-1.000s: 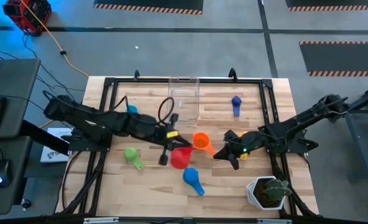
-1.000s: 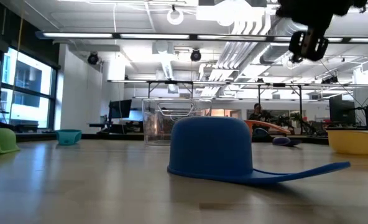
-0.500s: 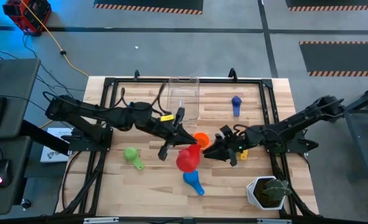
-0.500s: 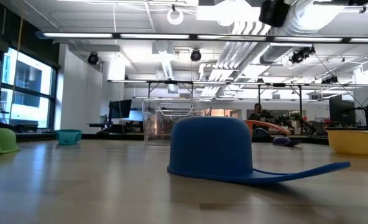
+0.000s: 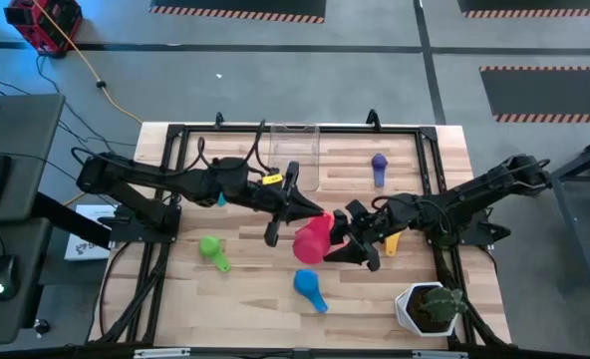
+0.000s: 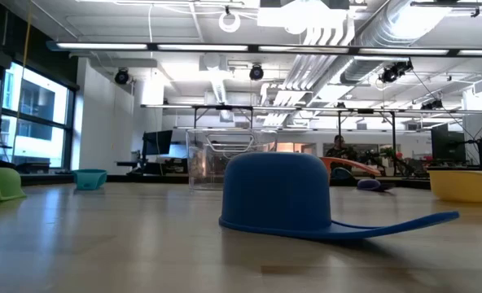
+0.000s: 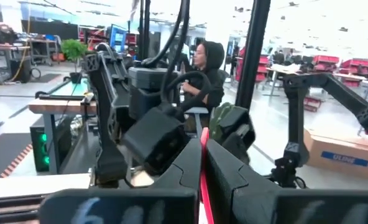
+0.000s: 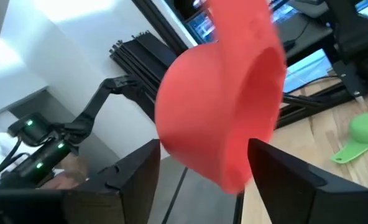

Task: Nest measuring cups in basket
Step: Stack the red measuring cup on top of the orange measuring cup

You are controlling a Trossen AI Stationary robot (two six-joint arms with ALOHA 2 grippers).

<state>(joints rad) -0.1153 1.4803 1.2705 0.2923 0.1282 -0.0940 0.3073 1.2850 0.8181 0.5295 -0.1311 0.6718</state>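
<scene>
My left gripper (image 5: pixel 297 211) is shut on the red measuring cup (image 5: pixel 313 239) and holds it in the air above the table's middle. The cup lies on its side, its mouth seen in the right wrist view (image 8: pixel 224 118). From the right, my right gripper (image 5: pixel 337 237) stands open with its fingers on either side of the red cup. The clear basket (image 5: pixel 295 155) stands at the table's far middle. On the wood rest a blue cup (image 5: pixel 310 287), mouth down, a green cup (image 5: pixel 212 249), a purple-blue cup (image 5: pixel 379 168) and a yellow cup (image 5: pixel 390 242). My left gripper pinches the red cup's flat handle (image 7: pixel 202 171) between its two shut fingers, which lie level and come from the table's left. The handle shows edge-on between them. The cup hangs clear of the table beyond the fingertips, tipped on its side. My right gripper's open fingers (image 8: pixel 134 171) flank the cup's bowl (image 8: pixel 234 174); whether they touch it I cannot tell.
A white pot with a green plant (image 5: pixel 430 307) stands at the near right corner. A light blue cup (image 6: pixel 89 177) sits on the left, partly under my left arm. An orange cup (image 6: pixel 351 167) shows behind the blue cup (image 6: pixel 278 195) in the low view. A black frame (image 5: pixel 175 135) edges the table.
My left gripper has lifted the red cup higher, swung up to level and carried it toward the right edge; the cup has tipped onto its side. My right gripper has risen, moved left toward the cup and opened.
</scene>
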